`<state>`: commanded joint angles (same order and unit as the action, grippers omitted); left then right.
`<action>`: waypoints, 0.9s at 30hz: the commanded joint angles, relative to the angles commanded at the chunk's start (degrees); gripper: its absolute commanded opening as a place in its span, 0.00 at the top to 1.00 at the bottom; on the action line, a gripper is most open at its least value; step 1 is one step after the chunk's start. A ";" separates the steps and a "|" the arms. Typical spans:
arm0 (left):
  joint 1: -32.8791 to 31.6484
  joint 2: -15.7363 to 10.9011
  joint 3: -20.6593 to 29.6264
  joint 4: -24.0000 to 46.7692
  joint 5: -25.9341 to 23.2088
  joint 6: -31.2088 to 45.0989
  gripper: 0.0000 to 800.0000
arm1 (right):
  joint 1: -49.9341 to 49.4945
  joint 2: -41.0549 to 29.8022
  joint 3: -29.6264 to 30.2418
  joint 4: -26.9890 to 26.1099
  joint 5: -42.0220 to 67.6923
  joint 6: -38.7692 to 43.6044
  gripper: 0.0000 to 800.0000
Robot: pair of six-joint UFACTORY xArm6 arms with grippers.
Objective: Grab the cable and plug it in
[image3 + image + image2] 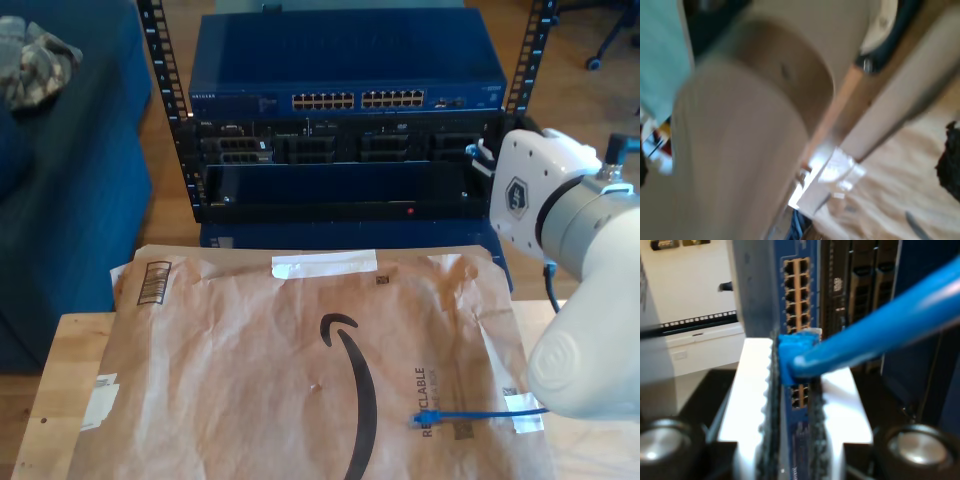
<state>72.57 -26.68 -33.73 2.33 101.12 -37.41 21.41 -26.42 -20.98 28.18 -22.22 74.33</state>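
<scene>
The cable [890, 320] is bright blue and runs off from a blue boot with a translucent plug tip [810, 332]. My second gripper [792, 367] is shut on that boot between its white toothed fingers [757, 390]. The plug points at the rows of ports on a blue network switch [796, 290], still well short of them and not touching. In the exterior view, a length of blue cable [480, 413] lies on brown paper, ending in a small plug [420, 418], and runs under a white arm [575, 300] at that view's right. The first wrist view is blurred and shows a white arm link [740, 150].
The blue switch [350, 75] sits atop a black rack [340, 150] with other units below, behind the table. Brown packing paper [300, 370] taped down with white tape [325, 264] covers the wooden table [60, 380]. A blue sofa [70, 180] stands at the exterior view's left.
</scene>
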 joint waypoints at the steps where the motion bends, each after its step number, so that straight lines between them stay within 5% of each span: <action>1: 1.23 0.00 0.62 0.70 -1.23 1.49 0.00 | 0.44 0.53 -0.18 -0.09 -0.35 0.00 1.00; 10: 9.85 -0.09 9.32 3.60 -10.90 9.76 0.00 | 1.58 3.78 -2.02 0.00 -0.44 0.00 1.00; 27: 15.03 -3.16 16.70 4.04 -16.62 14.51 0.00 | 1.85 5.98 -2.64 0.09 -0.44 0.00 1.00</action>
<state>87.60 -29.85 -17.02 6.37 84.51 -22.90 23.25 -20.44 -23.62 28.26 -22.66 74.33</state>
